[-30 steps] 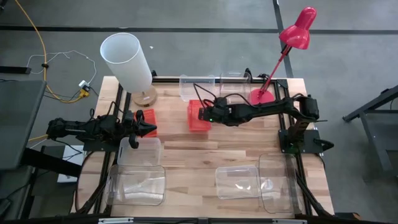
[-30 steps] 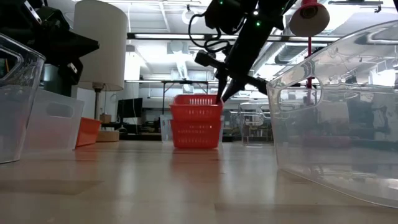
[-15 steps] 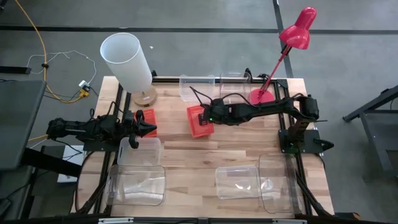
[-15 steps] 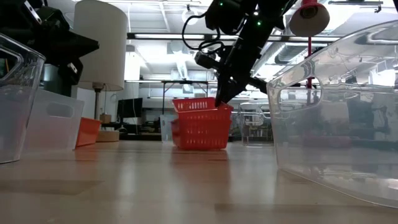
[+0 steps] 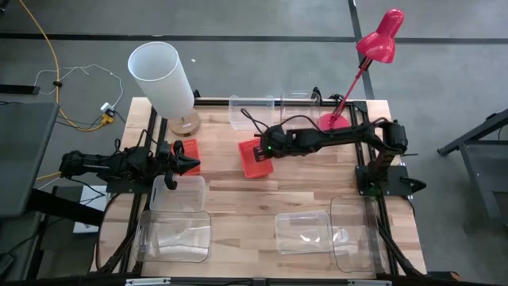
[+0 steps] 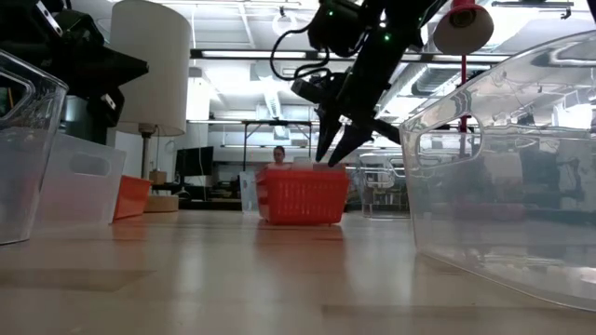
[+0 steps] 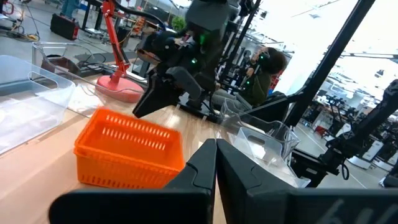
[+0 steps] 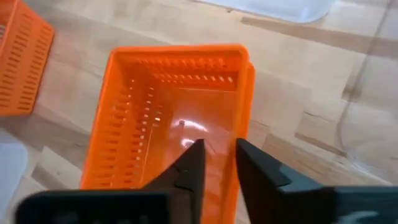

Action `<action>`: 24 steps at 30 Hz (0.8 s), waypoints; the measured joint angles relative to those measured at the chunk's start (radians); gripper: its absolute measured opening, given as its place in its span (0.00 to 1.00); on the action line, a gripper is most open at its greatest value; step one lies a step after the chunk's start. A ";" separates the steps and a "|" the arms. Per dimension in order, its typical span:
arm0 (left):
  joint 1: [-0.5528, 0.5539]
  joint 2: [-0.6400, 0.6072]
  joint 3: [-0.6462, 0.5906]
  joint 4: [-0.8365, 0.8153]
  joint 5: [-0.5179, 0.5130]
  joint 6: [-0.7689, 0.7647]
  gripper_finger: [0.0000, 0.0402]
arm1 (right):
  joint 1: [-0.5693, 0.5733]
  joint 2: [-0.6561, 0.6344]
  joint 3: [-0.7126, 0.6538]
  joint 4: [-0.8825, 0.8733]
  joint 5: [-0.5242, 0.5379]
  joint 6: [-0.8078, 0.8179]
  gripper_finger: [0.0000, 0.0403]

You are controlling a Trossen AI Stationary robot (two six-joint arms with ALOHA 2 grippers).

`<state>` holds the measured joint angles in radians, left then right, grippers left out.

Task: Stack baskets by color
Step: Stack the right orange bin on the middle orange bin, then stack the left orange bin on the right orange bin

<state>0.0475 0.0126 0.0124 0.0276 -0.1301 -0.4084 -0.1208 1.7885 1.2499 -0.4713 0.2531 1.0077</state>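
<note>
Jaws of right gripper (image 6: 337,152) spread, nothing held, just above orange basket (image 5: 255,159) mid-table, toward 12 o'clock. Basket looks light, stiff slotted plastic, likely slippery; best pinched on a short-end rim wall. Left gripper (image 5: 190,164) pressed together at 9 o'clock, beside second orange basket (image 5: 186,153).

Wood-plank table (image 5: 238,199), black frame round edges. On it: orange basket (image 5: 255,157) upper centre; 2nd orange basket (image 5: 187,151) left of it, near left edge. Clear bin (image 5: 252,111) at top edge, centre. White cylinder lamp (image 5: 184,123) on wood base, upper left corner. Red desk lamp (image 5: 333,121), base upper right. Lower left: 2 clear bins (image 5: 176,226), touching. Lower right: 2 more clear bins (image 5: 325,230), side by side.
</note>
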 joint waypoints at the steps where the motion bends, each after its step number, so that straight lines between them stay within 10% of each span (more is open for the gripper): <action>1: 0.000 0.000 0.000 0.000 0.000 0.000 0.00 | -0.005 -0.002 0.000 0.002 -0.015 -0.008 0.28; 8: 0.000 0.000 0.000 0.000 0.000 0.000 0.00 | 0.000 -0.082 0.000 0.001 0.009 -0.133 0.49; 16: 0.000 0.000 0.000 0.000 0.000 0.000 0.00 | 0.146 -0.244 -0.033 -0.172 0.055 -0.267 0.52; 24: 0.000 0.000 0.000 0.000 0.000 0.000 0.00 | 0.347 -0.471 -0.335 -0.121 -0.007 -0.019 0.52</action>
<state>0.0478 0.0128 0.0128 0.0277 -0.1301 -0.4084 0.2265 1.3173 0.9151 -0.5925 0.2460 0.9885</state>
